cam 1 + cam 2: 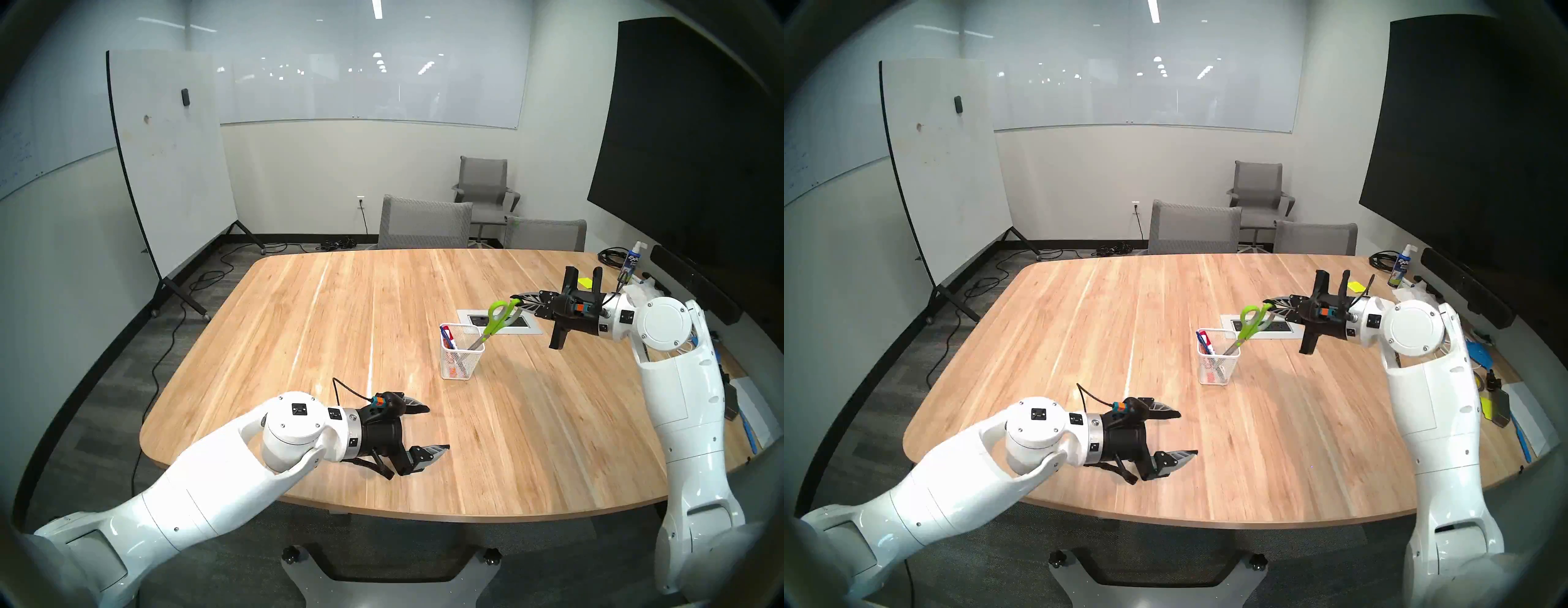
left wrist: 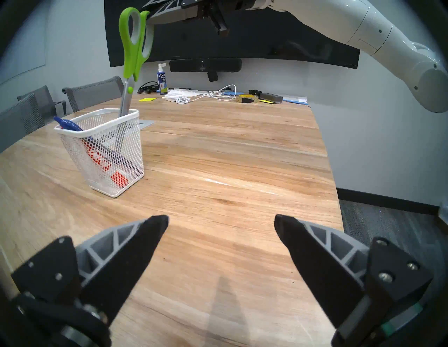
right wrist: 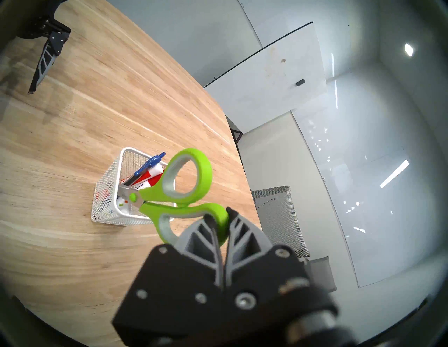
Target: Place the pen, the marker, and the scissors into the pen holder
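Your wooden table (image 1: 339, 322) stood in a whiteboard-walled meeting room. Right gripper (image 3: 221, 215) pinched the scissors (image 3: 179, 193) by one green loop, blades inside the mesh pen holder (image 1: 460, 354). The pen (image 3: 150, 163) leaned there; marker print was illegible. Left gripper (image 2: 220, 225) gaped, empty, well apart.

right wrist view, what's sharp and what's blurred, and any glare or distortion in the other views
Right wrist view: the lime-green-handled scissors and white wire-mesh pen holder are sharp, while the right gripper's black body close to the lens is blurred. Head views: ceiling lights glare on the glass wallboard, and the fisheye bows the wooden table edges. Left wrist view: sharp, dark rim.
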You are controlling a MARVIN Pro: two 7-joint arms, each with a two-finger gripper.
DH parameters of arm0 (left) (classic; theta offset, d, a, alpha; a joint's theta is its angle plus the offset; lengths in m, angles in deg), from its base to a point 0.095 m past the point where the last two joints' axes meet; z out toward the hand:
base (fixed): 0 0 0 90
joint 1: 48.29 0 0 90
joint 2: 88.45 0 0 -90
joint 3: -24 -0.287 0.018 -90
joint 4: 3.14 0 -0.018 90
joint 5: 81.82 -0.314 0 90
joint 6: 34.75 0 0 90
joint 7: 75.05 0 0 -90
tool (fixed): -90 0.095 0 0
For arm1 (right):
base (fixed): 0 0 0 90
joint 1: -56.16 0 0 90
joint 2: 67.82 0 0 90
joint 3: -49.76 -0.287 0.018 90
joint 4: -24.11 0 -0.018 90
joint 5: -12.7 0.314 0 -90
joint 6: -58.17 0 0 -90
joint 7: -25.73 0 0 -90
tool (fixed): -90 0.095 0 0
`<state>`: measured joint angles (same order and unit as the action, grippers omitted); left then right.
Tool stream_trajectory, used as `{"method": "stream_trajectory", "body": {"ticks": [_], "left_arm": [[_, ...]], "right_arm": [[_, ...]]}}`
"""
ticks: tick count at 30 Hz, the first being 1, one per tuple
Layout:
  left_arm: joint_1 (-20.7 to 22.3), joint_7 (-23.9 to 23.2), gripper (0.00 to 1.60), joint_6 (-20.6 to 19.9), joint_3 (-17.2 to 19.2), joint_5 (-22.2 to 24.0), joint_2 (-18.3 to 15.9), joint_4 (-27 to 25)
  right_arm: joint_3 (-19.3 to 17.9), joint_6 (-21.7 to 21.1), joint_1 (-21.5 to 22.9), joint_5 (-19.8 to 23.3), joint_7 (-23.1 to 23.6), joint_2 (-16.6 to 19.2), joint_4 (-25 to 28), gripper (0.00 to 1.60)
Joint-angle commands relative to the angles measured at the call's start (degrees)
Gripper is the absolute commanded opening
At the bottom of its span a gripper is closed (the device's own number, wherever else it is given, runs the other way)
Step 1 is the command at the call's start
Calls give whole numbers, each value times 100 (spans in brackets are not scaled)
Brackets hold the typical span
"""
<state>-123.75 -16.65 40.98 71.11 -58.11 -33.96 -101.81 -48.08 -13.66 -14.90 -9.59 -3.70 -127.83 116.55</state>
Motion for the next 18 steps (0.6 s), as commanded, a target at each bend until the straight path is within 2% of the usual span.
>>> {"method": "stream_trajectory", "body": {"ticks": [1, 18], "left_arm": [[-8, 13, 160, 55, 40, 27, 6, -83], [-75, 34, 160, 131, 49, 35, -27, -110]], "right_arm": [[19, -12, 0, -127, -131, -60, 168, 0], [50, -7, -65, -327, -102, -240, 337, 0]]}}
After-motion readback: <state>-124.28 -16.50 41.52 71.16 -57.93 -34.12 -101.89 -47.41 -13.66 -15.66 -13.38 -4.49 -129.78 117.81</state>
